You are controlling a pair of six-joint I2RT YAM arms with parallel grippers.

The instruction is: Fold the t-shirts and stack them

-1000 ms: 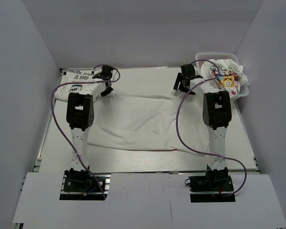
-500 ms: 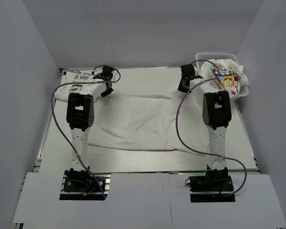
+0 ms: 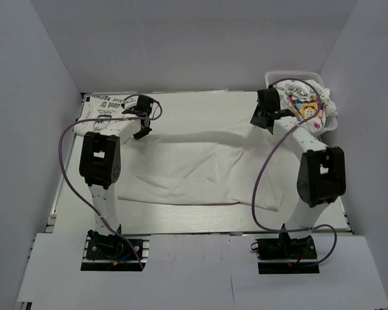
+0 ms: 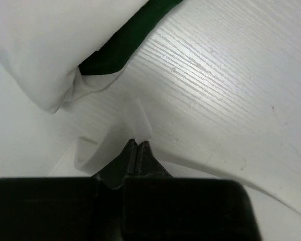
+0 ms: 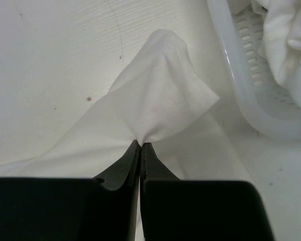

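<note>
A fold is in hand. The spread t-shirt [image 3: 194, 165] lies across the middle of the surface [image 3: 200, 106], and each arm grips its far edge. The left claw [image 4: 138, 146] is pressed together on a thin flap of white cloth at the far left corner. The right claw [image 5: 140, 146] pinches a small peak of the same cloth at the far right corner, just beside the basket [image 5: 246, 80]. Between the two grips the far edge rides up off the surface in a shallow ridge, while the near hem lies flat. The folded t-shirt [image 3: 103, 106] with dark lettering sits at the far left, close to the left claw, and the cartoon-print t-shirt [image 3: 308, 106] is heaped in the basket at the far right. From the wrist view the left claw seems to hold a single layer, though the cloth is too pale to be sure. The next move likely calls for both arms to lift together and carry the far edge toward the near hem. They should keep level so the cloth does not skew, and the right arm should stay clear of the basket rim.
</note>
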